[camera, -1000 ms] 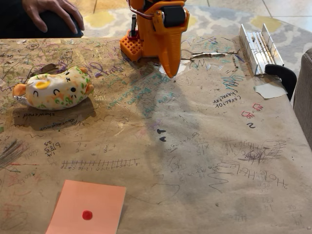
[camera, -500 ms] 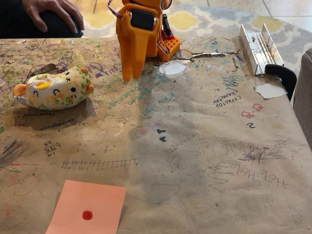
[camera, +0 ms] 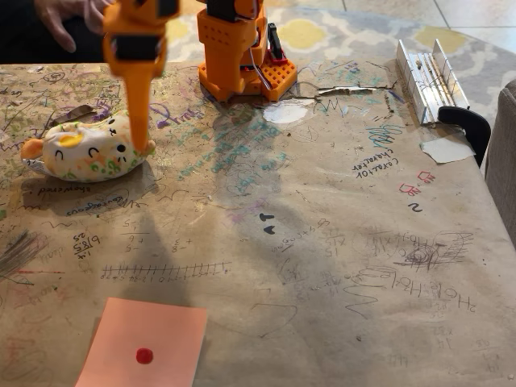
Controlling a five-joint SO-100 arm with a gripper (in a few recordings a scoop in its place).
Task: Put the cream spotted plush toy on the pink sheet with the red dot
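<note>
- Swung across since the earlier frames, the orange arm now has its gripper (camera: 140,137) hanging at the left of the fixed view, where half a second ago it pointed down near the middle of the table's far edge and a second ago further right still.
- Nothing else has shifted: the cream spotted plush toy (camera: 85,149) and the pink sheet with the red dot (camera: 145,343) lie where they did before.
- Fingertips point straight down, and their tip overlaps the right end of the plush in the picture; whether it touches the toy or hangs just above it, I cannot tell.
- Jaws: they read as one narrow orange wedge from this angle, so I cannot tell whether they are apart or together; they are not clamped around the toy.
- Plush lies on its side, mostly to the left of the fingertips, its drawn face toward the camera and an orange ear at its far left end.
- Pink sheet lies flat at the near edge of the table (camera: 339,242), well apart from the fingertips and almost directly below them in the picture.
- Arm's base (camera: 238,68) stands to the right of the fingertips at the far edge.
- A person's hand (camera: 68,16) shows behind the gripper, top left.
</note>
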